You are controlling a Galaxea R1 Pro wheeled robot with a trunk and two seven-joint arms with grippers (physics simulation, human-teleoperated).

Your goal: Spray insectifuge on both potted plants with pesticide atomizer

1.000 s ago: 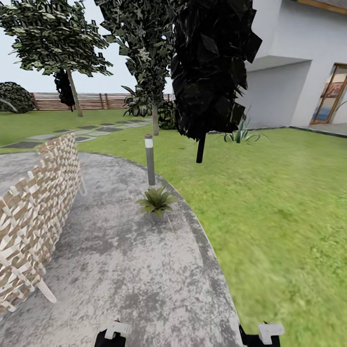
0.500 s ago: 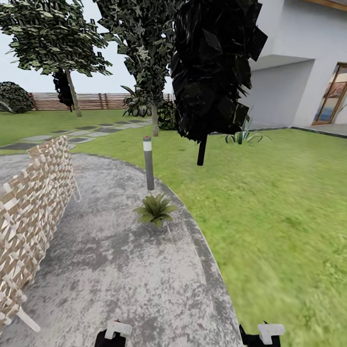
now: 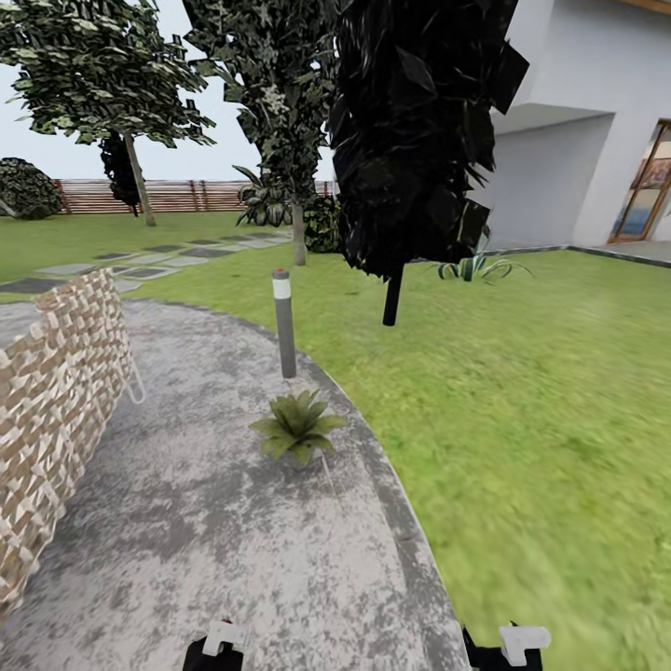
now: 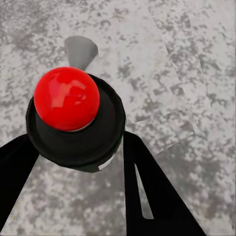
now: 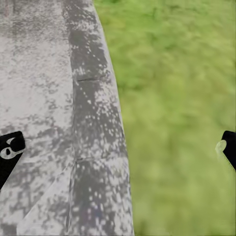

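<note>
Woven tan wicker, a chair back or screen (image 3: pixel 56 419), stands at far left on the grey patio (image 3: pixel 214 540). Moving right, we see the grey lamp post (image 3: pixel 283 324) at the patio's edge and one potted plant (image 3: pixel 296 431) just in front of it on the paving, then a dark-leaved tree (image 3: pixel 410 140), the lawn (image 3: pixel 540 419) and the white house (image 3: pixel 596 121) at far right. A brown fence (image 3: pixel 177 195) runs along the back. We spot just this one potted plant. We judge the step as the approach: the bottle looks to be in hand already and we are driving toward the first plant, which is near ahead but well apart from the arms. Next move calls for closing in, raising the left arm and aiming the nozzle at the leaves, then finding the second plant. Left gripper (image 4: pixel 78 162): in the left wrist view its black fingers (image 4: pixel 157 196) sit closed around the pesticide atomizer (image 4: pixel 73 123), seen from above as a dark round body with a red ball top (image 4: pixel 66 98), held over the paving. Right gripper (image 5: pixel 118 147): in the right wrist view the two fingertips (image 5: pixel 10 147) sit far apart at opposite edges, wide open, holding nothing, hanging over the patio border with grass beside it. Both wrists peek in at the bottom of the head view.
</note>
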